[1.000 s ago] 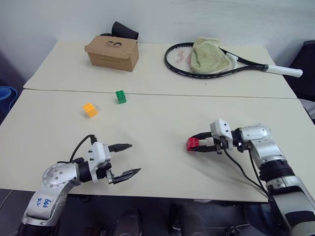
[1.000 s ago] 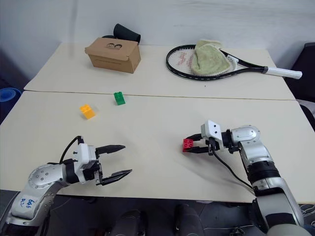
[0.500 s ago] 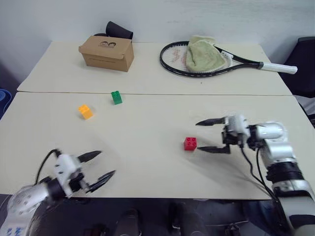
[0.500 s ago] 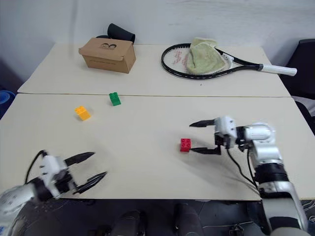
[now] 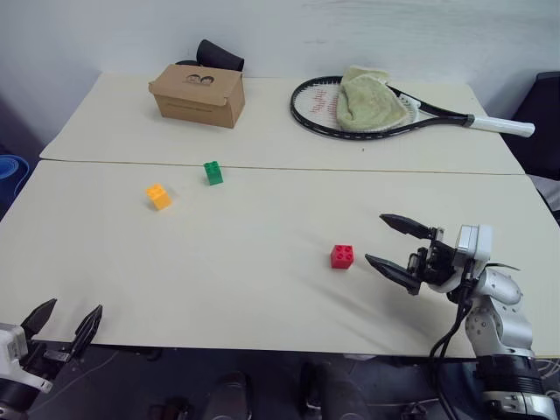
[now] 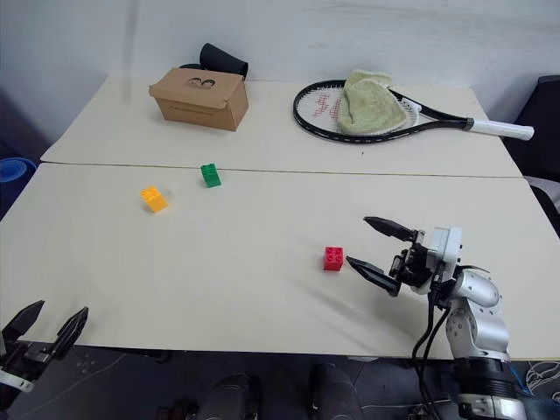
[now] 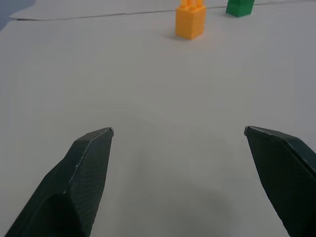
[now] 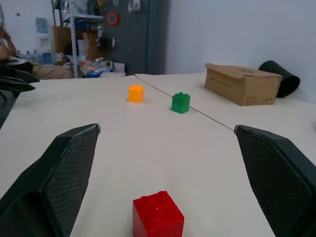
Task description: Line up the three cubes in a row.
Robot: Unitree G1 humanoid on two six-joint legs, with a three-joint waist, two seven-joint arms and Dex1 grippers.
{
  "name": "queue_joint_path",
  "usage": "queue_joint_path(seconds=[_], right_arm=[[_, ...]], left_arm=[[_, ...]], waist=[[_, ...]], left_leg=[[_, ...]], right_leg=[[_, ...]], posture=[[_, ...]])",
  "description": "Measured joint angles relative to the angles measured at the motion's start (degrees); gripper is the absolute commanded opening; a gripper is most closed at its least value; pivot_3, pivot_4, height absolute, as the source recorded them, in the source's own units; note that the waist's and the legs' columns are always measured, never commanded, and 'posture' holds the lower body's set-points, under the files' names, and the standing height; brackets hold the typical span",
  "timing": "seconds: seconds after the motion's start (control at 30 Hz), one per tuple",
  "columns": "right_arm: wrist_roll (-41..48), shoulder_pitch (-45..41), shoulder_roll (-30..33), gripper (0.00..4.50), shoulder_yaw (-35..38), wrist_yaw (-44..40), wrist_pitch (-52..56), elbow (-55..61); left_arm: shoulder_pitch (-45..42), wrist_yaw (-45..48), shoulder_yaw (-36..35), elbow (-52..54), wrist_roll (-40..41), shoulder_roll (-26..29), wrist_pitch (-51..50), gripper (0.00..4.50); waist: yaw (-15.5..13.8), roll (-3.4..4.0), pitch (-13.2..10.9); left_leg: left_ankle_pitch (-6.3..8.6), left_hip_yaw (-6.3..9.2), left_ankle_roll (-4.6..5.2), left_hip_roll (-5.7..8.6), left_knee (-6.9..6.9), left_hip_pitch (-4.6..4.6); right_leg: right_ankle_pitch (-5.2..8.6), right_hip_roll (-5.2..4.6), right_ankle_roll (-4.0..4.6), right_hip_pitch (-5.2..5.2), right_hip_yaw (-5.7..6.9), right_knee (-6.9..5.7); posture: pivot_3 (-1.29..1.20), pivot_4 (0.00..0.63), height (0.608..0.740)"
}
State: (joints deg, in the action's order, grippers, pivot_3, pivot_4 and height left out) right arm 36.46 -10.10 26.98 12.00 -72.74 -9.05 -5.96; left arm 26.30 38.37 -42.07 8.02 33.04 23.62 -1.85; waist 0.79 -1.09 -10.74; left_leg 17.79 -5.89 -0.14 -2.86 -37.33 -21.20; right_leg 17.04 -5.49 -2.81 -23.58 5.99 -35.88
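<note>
Three cubes stand apart on the cream table (image 5: 262,289). The red cube (image 5: 341,255) rests near the front right. Further back on the left are the green cube (image 5: 213,172) and, close beside it, the yellow-orange cube (image 5: 158,195). My right gripper (image 5: 376,238) is open, a little to the right of the red cube, pointing at it and not touching it. My left gripper (image 5: 73,306) is open and empty at the table's front left corner, facing the yellow-orange cube (image 7: 190,22) from far off.
A brown cardboard box (image 5: 197,94) sits at the back left with a black cylinder (image 5: 219,54) behind it. A tennis racket (image 5: 420,112) with a green towel (image 5: 372,98) on it lies at the back right. A seam (image 5: 350,169) crosses the table.
My right gripper has opened, let go of the red cube and drawn back to the right. My left arm has pulled back and left to the table's front corner.
</note>
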Motion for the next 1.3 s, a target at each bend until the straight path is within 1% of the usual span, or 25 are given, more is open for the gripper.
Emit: queue_joint_path(seconds=[0.1, 0.17, 0.23, 0.33, 0.37, 0.4, 0.47, 0.53, 0.63, 0.7, 0.73, 0.87, 0.97, 1.1, 1.2, 1.3], right_arm=[[-1.11, 0.08, -0.78, 4.47, -0.12, 0.8, -2.3, 0.83], [-1.57, -0.12, -0.76, 4.47, -0.1, 1.09, -3.45, 1.14], [-2.18, -0.38, -0.72, 4.47, -0.25, 1.24, -4.17, 1.17], [-2.51, -0.02, -0.54, 4.47, -0.14, 1.22, -4.71, 1.14], [-2.54, 0.0, -0.46, 4.47, -0.2, 1.24, -4.74, 1.17], [-2.57, -0.16, -0.46, 4.47, -0.26, 1.3, -4.71, 1.21], [-2.56, -0.04, -0.17, 4.47, 0.02, 1.6, -4.72, 1.24], [-2.6, -0.12, -0.09, 4.47, 0.11, 1.93, -4.71, 1.2], [-2.69, -0.22, -0.07, 4.47, -0.02, 2.36, -4.69, 1.42], [-2.82, 0.0, -0.02, 4.47, -0.11, 3.12, -4.59, 1.99], [-2.98, 0.04, -0.02, 4.47, -0.25, 3.58, -4.5, 2.79], [-3.15, -0.11, 0.05, 4.47, -0.25, 4.84, -4.45, 4.6], [-3.33, 0.01, 0.09, 4.47, -0.25, 5.52, -4.52, 4.96], [-3.38, 0.65, 0.12, 4.47, -0.25, 6.26, -4.53, 5.41], [-3.41, 1.98, 0.13, 4.47, -0.26, 6.82, -4.53, 6.45], [-3.68, 3.11, 0.13, 4.47, -0.27, 8.09, -4.48, 7.98]], left_arm=[[-5.42, -1.48, 1.67, 0.75, 0.57, 2.32, -2.6, 4.5], [-10.5, -4.53, 4.03, 2.19, 0.74, 3.36, -6.21, 4.5], [-17.85, -9.67, 7.86, 3.8, 0.79, 4.4, -12.04, 4.5], [-29.85, -17.81, 15.12, 7.65, 0.56, 4.56, -21.89, 4.5], [-36.2, -21.71, 18.94, 8.59, -0.02, 4.12, -26.14, 4.5], [-39.71, -23.89, 20.94, 9.09, -0.56, 3.51, -28.22, 4.5], [-49.17, -29.53, 25.52, 7.55, -3.09, 0.43, -32.01, 4.5], [-56.67, -33.97, 30.0, 2.57, -7.05, -2.73, -33.48, 4.5], [-63.94, -40.08, 33.82, -7.53, -13.27, -7.26, -33.58, 4.5], [-68.58, -44.84, 34.3, -16.86, -17.02, -10.53, -31.89, 4.5], [-71.65, -47.52, 34.15, -23.41, -18.88, -12.23, -30.7, 4.5], [-79.14, -52.37, 33.46, -39.47, -21.84, -15.92, -24.51, 4.5], [-84.92, -56.91, 31.72, -51.99, -23.39, -16.5, -19.06, 4.5], [-89.01, -60.44, 30.72, -62.16, -25.16, -16.28, -13.09, 4.5], [-90.9, -62.63, 29.69, -67.23, -25.82, -16.07, -9.94, 4.5], [-92.69, -62.37, 29.26, -71.49, -25.85, -16.09, -8.14, 4.5]], waist=[[-0.44, 0.01, 0.0], [-0.73, 0.0, 0.0], [-1.11, -0.02, 0.01], [-1.47, -0.05, 0.02], [-1.61, -0.05, 0.02], [-1.63, -0.05, 0.03], [-1.5, -0.05, 0.03], [-1.23, -0.05, 0.03], [-0.96, -0.06, 0.02], [-0.94, -0.09, 0.01], [-1.04, -0.12, -0.01], [-1.19, -0.17, -0.04], [-1.26, -0.18, -0.05], [-1.38, -0.19, -0.06], [-1.61, -0.21, -0.06], [-1.98, -0.21, -0.07]], left_leg=[[-0.03, -0.01, 0.0, 0.02, -0.01, 0.01], [-0.04, 0.0, 0.03, 0.04, -0.03, 0.01], [-0.06, 0.02, 0.06, 0.07, -0.06, -0.01], [-0.12, 0.01, -0.01, 0.11, -0.08, -0.02], [-0.2, -0.02, -0.15, 0.13, -0.09, -0.01], [-0.22, -0.05, -0.17, 0.14, -0.08, -0.02], [-0.24, -0.16, -0.2, 0.15, -0.07, 0.02], [-0.28, -0.26, -0.25, 0.14, -0.06, 0.07], [-0.33, -0.31, -0.25, 0.14, -0.08, 0.07], [-0.37, -0.32, -0.22, 0.15, -0.1, 0.06], [-0.38, -0.33, -0.22, 0.16, -0.13, 0.04], [-0.38, -0.34, -0.21, 0.17, -0.12, 0.02], [-0.38, -0.4, -0.21, 0.17, -0.1, 0.01], [-0.38, -0.44, -0.21, 0.18, -0.1, 0.01], [-0.38, -0.45, -0.21, 0.18, -0.11, 0.01], [-0.38, -0.48, -0.21, 0.2, -0.12, 0.01]], right_leg=[[0.0, 0.01, 0.0, 0.0, 0.0, -0.06], [-0.01, 0.0, -0.02, 0.03, 0.0, -0.06], [-0.03, -0.02, -0.06, 0.06, 0.01, -0.08], [-0.09, -0.02, -0.15, 0.1, 0.0, -0.08], [-0.11, -0.02, -0.19, 0.1, -0.02, -0.07], [-0.12, -0.01, -0.21, 0.1, -0.03, -0.07], [-0.14, 0.04, -0.24, 0.1, -0.09, -0.1], [-0.14, 0.11, -0.25, 0.08, -0.06, -0.1], [-0.14, 0.17, -0.25, 0.04, 0.0, -0.07], [-0.14, 0.16, -0.25, 0.02, 0.03, -0.07], [-0.15, 0.16, -0.26, 0.0, 0.05, -0.09], [-0.17, 0.13, -0.31, 0.0, 0.14, -0.06], [-0.18, 0.13, -0.32, -0.05, 0.16, -0.04], [-0.18, 0.12, -0.33, -0.07, 0.16, -0.05], [-0.19, 0.11, -0.35, -0.07, 0.16, -0.05], [-0.2, 0.11, -0.36, -0.08, 0.15, -0.05]], posture=[[0.0, 0.15, 0.74], [0.0, 0.15, 0.74], [0.0, 0.15, 0.74], [0.0, 0.15, 0.74], [0.0, 0.15, 0.74], [0.0, 0.15, 0.74], [0.0, 0.15, 0.74], [0.0, 0.15, 0.74], [0.0, 0.15, 0.74], [0.0, 0.15, 0.74], [0.0, 0.15, 0.74], [0.0, 0.15, 0.74], [0.0, 0.15, 0.74], [0.0, 0.15, 0.74], [0.0, 0.15, 0.74], [0.0, 0.15, 0.74]])
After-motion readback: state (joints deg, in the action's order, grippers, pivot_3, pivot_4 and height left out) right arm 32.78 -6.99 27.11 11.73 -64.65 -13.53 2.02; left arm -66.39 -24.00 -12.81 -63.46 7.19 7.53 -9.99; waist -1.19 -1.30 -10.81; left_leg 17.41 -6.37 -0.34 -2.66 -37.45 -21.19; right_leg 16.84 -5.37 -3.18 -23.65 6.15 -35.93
